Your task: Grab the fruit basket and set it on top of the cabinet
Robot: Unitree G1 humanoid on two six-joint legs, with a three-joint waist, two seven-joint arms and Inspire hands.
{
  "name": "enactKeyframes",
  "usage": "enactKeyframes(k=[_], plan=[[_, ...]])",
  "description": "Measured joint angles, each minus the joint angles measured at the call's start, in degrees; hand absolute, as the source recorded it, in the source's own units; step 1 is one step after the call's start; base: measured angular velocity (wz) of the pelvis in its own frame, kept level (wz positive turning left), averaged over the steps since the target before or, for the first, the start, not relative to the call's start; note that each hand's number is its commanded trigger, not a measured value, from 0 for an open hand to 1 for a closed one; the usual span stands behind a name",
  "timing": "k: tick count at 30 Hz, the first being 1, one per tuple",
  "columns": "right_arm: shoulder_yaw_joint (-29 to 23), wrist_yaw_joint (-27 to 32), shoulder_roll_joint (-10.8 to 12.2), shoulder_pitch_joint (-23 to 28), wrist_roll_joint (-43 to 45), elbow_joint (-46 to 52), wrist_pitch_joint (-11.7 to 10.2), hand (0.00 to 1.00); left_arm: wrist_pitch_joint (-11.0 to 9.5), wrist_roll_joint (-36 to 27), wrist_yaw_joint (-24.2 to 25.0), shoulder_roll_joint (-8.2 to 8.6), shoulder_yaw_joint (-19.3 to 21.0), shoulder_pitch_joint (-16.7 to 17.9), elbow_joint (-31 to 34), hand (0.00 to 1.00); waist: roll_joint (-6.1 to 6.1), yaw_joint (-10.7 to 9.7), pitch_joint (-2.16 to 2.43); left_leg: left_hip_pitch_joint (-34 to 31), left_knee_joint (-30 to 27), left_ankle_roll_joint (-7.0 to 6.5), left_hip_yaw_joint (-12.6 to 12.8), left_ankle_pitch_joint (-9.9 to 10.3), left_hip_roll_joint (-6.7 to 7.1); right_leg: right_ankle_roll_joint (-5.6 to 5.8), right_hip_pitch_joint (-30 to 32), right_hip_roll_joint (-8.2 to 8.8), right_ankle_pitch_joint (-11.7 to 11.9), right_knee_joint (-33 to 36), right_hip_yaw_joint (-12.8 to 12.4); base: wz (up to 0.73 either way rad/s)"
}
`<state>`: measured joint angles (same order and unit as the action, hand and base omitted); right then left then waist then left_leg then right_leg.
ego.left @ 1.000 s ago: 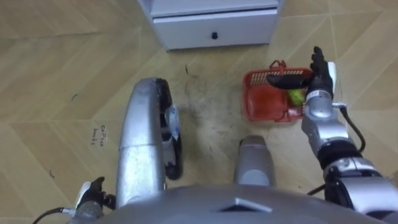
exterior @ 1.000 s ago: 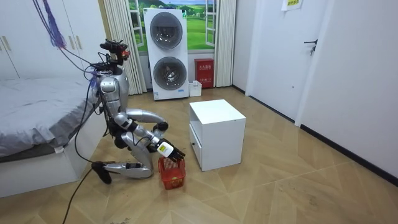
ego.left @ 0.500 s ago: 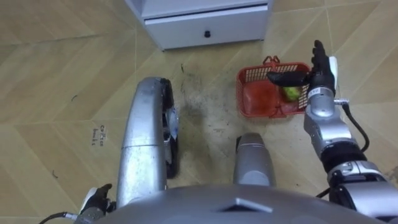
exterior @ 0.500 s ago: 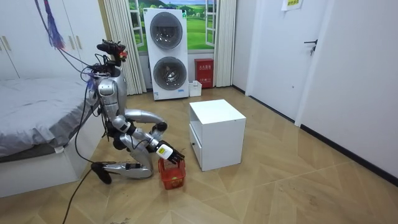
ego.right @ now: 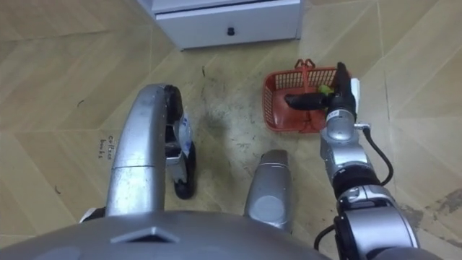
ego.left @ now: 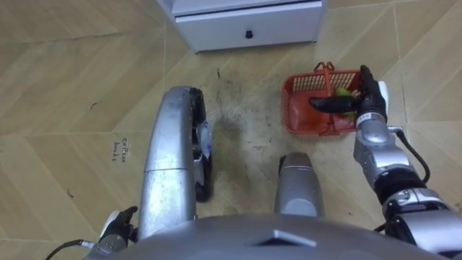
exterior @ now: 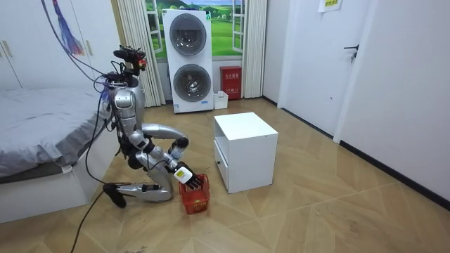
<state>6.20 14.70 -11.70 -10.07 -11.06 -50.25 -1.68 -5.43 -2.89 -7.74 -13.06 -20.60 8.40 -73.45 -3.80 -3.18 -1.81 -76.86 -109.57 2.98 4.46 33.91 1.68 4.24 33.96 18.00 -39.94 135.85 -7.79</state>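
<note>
Left eye view has the red plastic mesh fruit basket (ego.left: 289, 108) sitting on the wooden floor (ego.left: 72, 87) near the white drawer cabinet (ego.left: 249, 29), right robot hand (ego.left: 367, 101) spread open over its right rim gripping nothing, so I reckon closing now could miss the thin red handle (ego.left: 325, 70) and tip the basket over.
</note>
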Motion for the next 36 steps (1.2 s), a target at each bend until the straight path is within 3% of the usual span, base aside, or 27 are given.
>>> enactKeyframes(k=[8,13,17,18,19,20,21,26,36], plan=[[1.68,-1.84,-1.22,-1.42,-2.35,-4.99,0.00,0.00,-0.46,-1.52,0.10,-0.41,-0.41,-0.02,0.35,0.00,0.21,2.21,-0.16,-1.57,0.02,0.00,0.22,0.00,0.16,0.03,1.07,0.42,-0.01,0.11,0.62,0.06],[1.72,-3.26,-1.34,-1.37,-4.47,-7.17,0.55,0.00,-0.40,-1.59,0.79,-0.49,-1.02,0.15,0.33,0.00,0.59,2.53,-0.24,-1.66,0.12,-0.01,0.57,0.01,0.23,0.03,1.06,0.80,-0.01,0.14,0.71,0.03],[1.85,-4.20,-2.12,-1.23,-6.67,-7.67,1.22,0.00,-0.43,-1.59,1.15,-0.59,-1.01,-0.05,0.32,0.00,0.58,3.73,-0.25,-1.77,0.16,0.00,0.19,0.01,1.12,0.04,0.99,1.00,-0.02,0.14,0.76,0.00],[1.86,-4.46,-2.11,-1.24,-6.83,-7.67,1.22,0.15,-0.40,-1.59,1.19,-0.67,-1.01,-0.05,0.32,0.00,0.57,3.90,-0.25,-1.81,0.16,0.00,0.19,0.01,1.14,0.04,0.95,1.01,-0.02,0.14,0.86,0.03],[1.90,-4.62,-2.11,-1.24,-6.92,-7.67,1.25,0.42,-0.40,-1.59,1.22,-0.70,-1.01,-0.04,0.32,0.00,0.57,4.00,-0.26,-1.84,0.16,0.00,0.19,0.01,1.15,0.04,0.93,1.01,-0.02,0.14,0.91,0.04],[2.01,-4.97,-2.11,-1.23,-6.95,-7.68,1.32,0.57,-0.38,-1.59,1.33,-0.76,-1.01,-0.04,0.31,0.00,0.55,4.13,-0.26,-1.88,0.16,0.00,0.19,0.01,1.18,0.05,0.89,1.06,-0.02,0.14,0.99,0.04],[2.22,-5.06,-2.11,-1.23,-6.94,-7.70,1.40,1.00,-0.38,-1.59,1.77,-0.90,-1.01,-0.05,0.30,0.00,0.53,4.23,-0.28,-1.89,0.17,0.00,0.20,0.01,1.25,0.05,0.83,1.13,-0.02,0.14,1.06,0.04],[3.89,-5.57,-2.28,-1.23,-7.01,-7.96,1.78,1.00,-0.38,-1.59,2.18,-1.30,-1.01,-0.07,0.29,0.00,0.22,4.28,-0.45,-2.38,0.30,-0.01,0.25,0.01,2.11,0.06,0.98,1.86,-0.03,0.14,1.24,0.06],[3.91,-6.10,-2.28,-1.24,-7.89,-9.81,2.54,1.00,-0.01,-2.11,2.18,-1.38,-1.06,-0.09,0.20,0.00,0.15,4.70,-0.50,-2.78,0.54,0.08,0.42,0.10,2.16,0.17,1.08,2.12,-0.08,0.24,1.86,0.04]])
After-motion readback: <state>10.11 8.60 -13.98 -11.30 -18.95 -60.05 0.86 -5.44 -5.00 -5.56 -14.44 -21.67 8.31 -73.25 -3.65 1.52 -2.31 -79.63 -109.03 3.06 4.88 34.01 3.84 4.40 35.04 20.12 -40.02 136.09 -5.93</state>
